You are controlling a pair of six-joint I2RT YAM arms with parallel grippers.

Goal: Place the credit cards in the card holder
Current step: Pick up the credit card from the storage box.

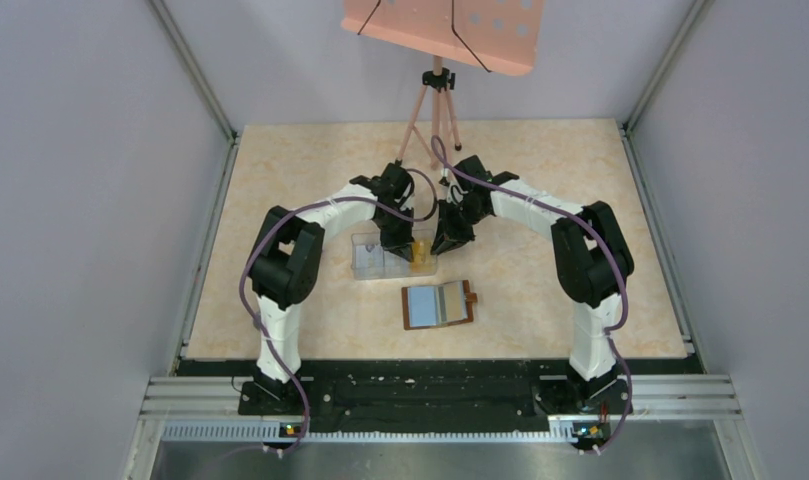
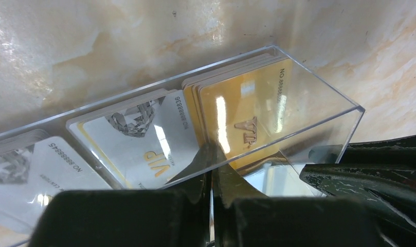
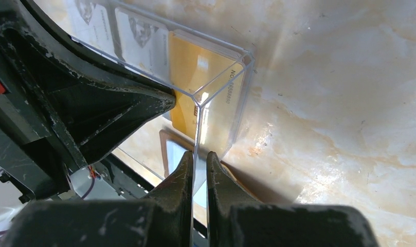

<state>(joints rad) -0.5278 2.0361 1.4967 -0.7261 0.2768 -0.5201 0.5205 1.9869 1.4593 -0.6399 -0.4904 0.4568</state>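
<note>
Clear plastic box (image 1: 368, 260) pinched at its end wall by right jaws, narrow, likely to steady it. Left jaws shut at the near wall, tips against gold credit cards (image 2: 241, 110) in the end compartment; grip on a card unclear. Silver cards (image 2: 139, 134) in the middle compartment. Brown card holder (image 1: 438, 305) open flat on counter (image 1: 580, 200), just in front of the box, pockets up for loading.
</note>
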